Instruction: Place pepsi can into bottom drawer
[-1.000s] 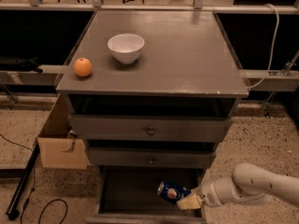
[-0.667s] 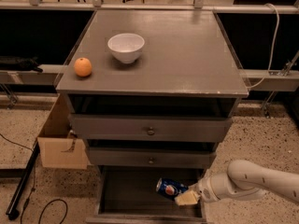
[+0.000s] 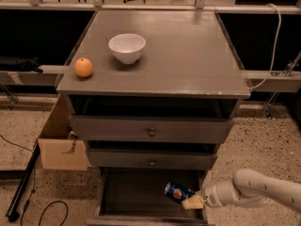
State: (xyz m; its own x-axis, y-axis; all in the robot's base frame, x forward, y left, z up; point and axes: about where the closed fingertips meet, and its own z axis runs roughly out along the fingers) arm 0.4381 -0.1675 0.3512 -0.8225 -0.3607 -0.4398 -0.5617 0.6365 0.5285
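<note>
The pepsi can [image 3: 178, 192], blue with a round logo, lies tilted on its side over the right part of the open bottom drawer [image 3: 136, 197], a wide dark tray pulled out at the foot of the grey cabinet. My gripper [image 3: 192, 202], with pale yellowish fingertips, comes in from the right on a white arm and is shut on the can's right end. I cannot tell whether the can touches the drawer floor.
On the cabinet top [image 3: 188, 60] stand a white bowl [image 3: 127, 47] and an orange [image 3: 83, 67]. The two upper drawers [image 3: 151, 132] are shut. A cardboard box [image 3: 61, 145] stands left of the cabinet, with a dark pole and cables on the speckled floor.
My gripper and the pepsi can have moved lower over the bottom drawer. The bowl and orange have not moved.
</note>
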